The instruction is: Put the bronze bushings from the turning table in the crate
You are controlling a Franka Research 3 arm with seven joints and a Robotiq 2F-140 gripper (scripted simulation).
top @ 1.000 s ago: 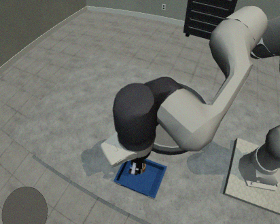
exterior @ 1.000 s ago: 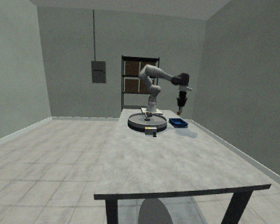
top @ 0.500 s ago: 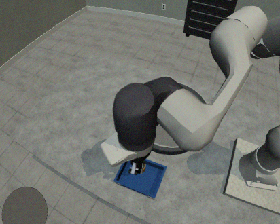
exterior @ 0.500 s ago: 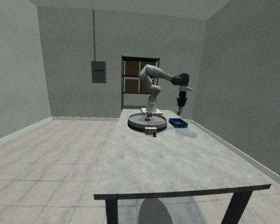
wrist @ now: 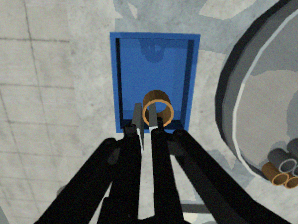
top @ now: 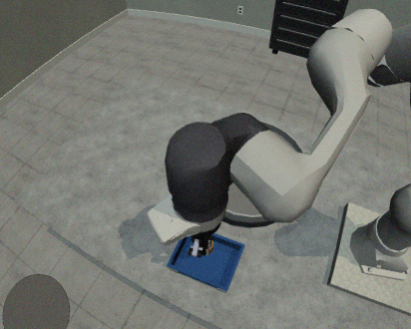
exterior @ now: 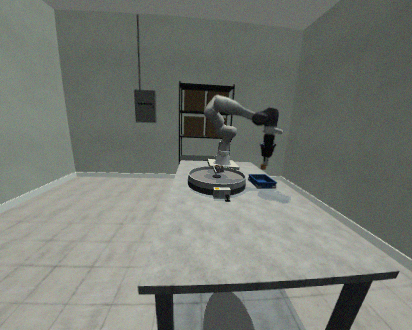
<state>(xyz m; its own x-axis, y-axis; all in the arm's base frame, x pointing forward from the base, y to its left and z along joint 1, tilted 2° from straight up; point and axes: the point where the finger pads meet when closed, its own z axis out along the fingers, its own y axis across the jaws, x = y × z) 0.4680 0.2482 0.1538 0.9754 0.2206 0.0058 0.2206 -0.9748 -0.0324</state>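
From across the room the hand point(exterior: 265, 162) hangs above the blue crate point(exterior: 262, 181), well clear of it, beside the turntable point(exterior: 216, 180) on the tabletop point(exterior: 226, 230). What it carries is only an orange speck there. The wrist view shows it plainly: a bronze bushing point(wrist: 158, 109), pinched by its wall between nearly closed fingers, over the crate's floor. That view also catches bushings point(wrist: 280, 167) clustered on the turntable, probably bronze and steel mixed.
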